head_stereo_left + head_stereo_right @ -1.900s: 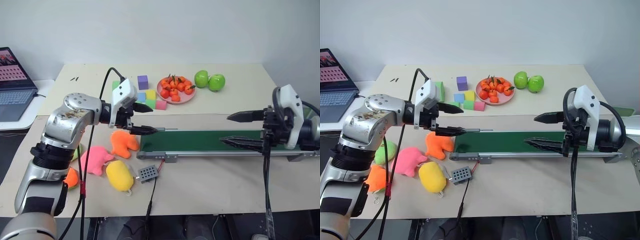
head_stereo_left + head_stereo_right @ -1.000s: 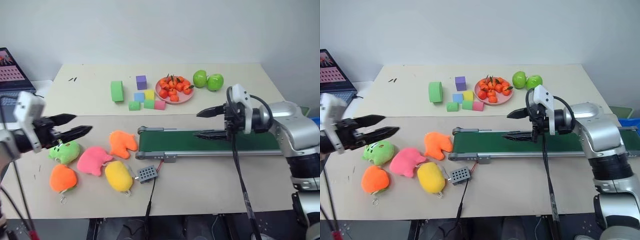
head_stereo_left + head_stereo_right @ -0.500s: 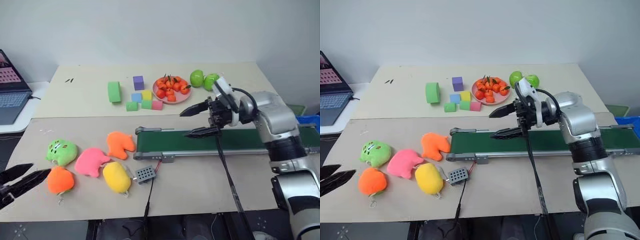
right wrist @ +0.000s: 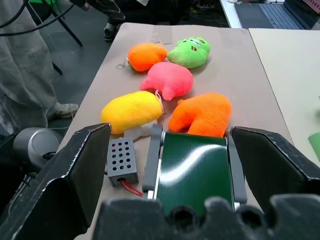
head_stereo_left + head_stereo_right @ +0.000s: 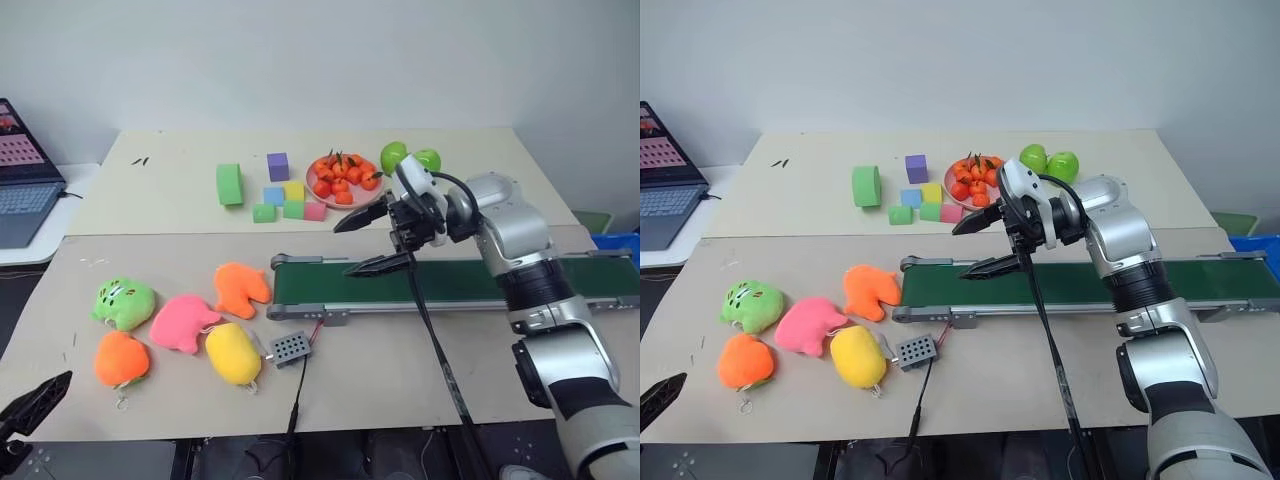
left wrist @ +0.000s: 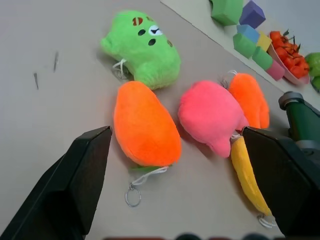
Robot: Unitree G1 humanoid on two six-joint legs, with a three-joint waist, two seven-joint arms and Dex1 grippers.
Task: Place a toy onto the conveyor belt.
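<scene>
Judged as the approach step: no grasp made yet, nothing on the conveyor belt [image 5: 470, 283]. To find the toy [image 5: 122, 358], look at about 8 o'clock on the tabletop: resting on the brown mat, at 6 o'clock from the green plush [image 5: 123, 303] and at 9 o'clock from the yellow oval plush [image 5: 233, 353]. Just beside the pink plush [image 5: 183, 322] too, but not touching. In the left wrist view, lying on its side with the key-ring loop [image 6: 132, 196] flat on the mat, on the side toward the camera.

Regarding the left gripper [image 6: 176, 132]: spread wide and empty, hovering low at about 7 o'clock from the toy, near it but apart, with the toy framed between the two black fingers [image 6: 82, 175]. Regarding the right gripper [image 5: 343, 249]: also spread and carrying nothing, hanging above the belt's end at 9 o'clock, with the lobed orange plush [image 5: 243, 288] and the grey perforated box [image 5: 292, 347] lying near that end.

For the next move, probably: bring the left gripper forward and down until the fingers stand on both sides of the toy, then close on the soft body and not on the ring. Needs care to keep the fingers away from the green and pink neighbours, so close by. Afterwards, lift and carry toward 3 o'clock, over the other plushes, and set it on the dark-green surface inside the grey frame. Perhaps also necessary to clear the right gripper from that end first.
</scene>
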